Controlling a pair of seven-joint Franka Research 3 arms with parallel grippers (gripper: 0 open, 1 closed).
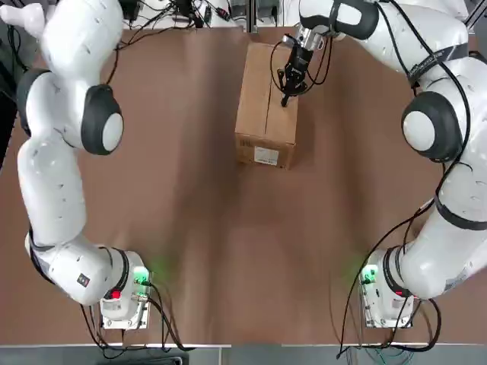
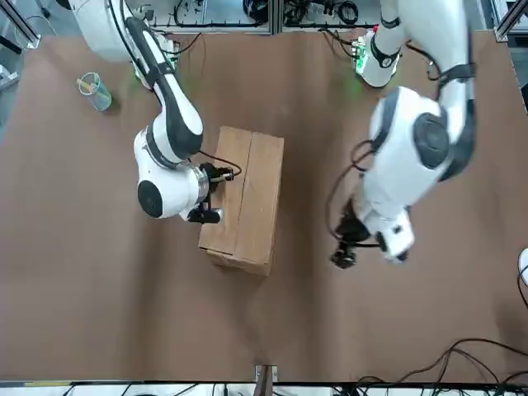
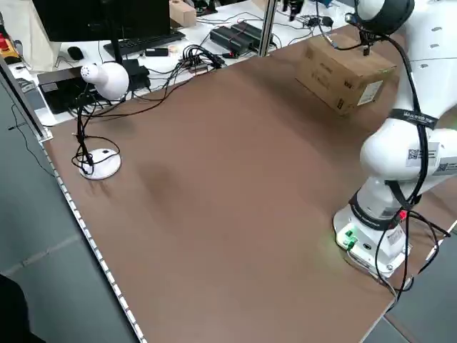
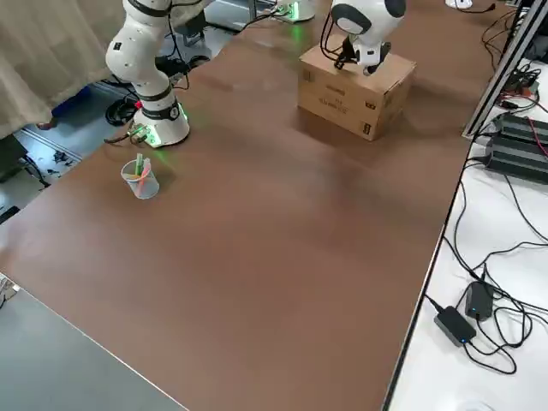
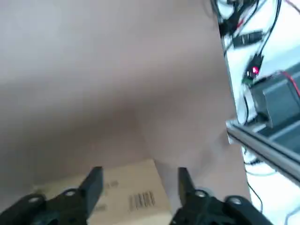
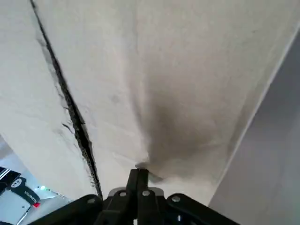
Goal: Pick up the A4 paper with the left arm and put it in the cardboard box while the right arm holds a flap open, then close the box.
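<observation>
- Top view: the cardboard box [image 1: 265, 114] lies on the brown surface [image 1: 205, 251] between the arms, its two long top flaps [image 1: 256, 84] folded down flat, the white label [image 1: 266, 156] on its end facing the robot's bases. The right end effector [image 1: 284, 100] is over the box, its fingers pressed together.
- Front view: the left end effector [image 2: 343, 257] hangs on the left side of the box, apart from it. The right end effector [image 2: 219, 196] is at the box's right long edge. A clear cup [image 2: 96, 92] with sticks in it stands well apart on the robot's right side.
- Left side view: the box [image 3: 343, 75] sits near a white table [image 3: 214, 36] with cables and a monitor [image 3: 107, 18].
- Right side view: the box [image 4: 351, 92] is upright, its top closed over.
- Left wrist view: the left fingers are spread with nothing between them; the box [image 5: 126, 187] shows beyond.
- Right wrist view: the right fingers are pressed together at a flap [image 6: 187, 93], beside the narrow dark gap between flaps; I cannot tell whether they touch it.
</observation>
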